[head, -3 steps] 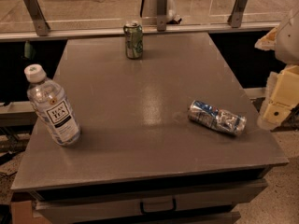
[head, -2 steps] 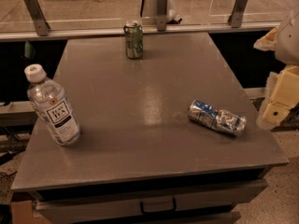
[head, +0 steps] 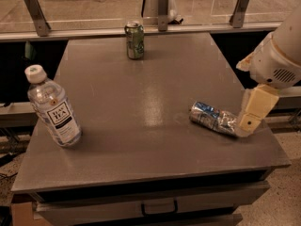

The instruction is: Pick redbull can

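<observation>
The redbull can (head: 212,117), slim, shiny blue and silver, lies on its side on the right part of the grey table (head: 141,98), near the right edge. My gripper (head: 249,121) hangs from the white arm (head: 277,55) at the right. Its cream tip is low, right at the can's right end and overlapping it in this view. I cannot tell whether it touches the can.
A green can (head: 134,40) stands upright at the table's far edge. A clear tea bottle (head: 53,108) with a white cap stands near the front left. A metal rail with posts (head: 162,6) runs behind the table. A drawer front (head: 157,206) sits below the tabletop.
The gripper has moved left and slightly down, from off the table's right side to the redbull can's right end. The can, bottle and green can have not moved.
</observation>
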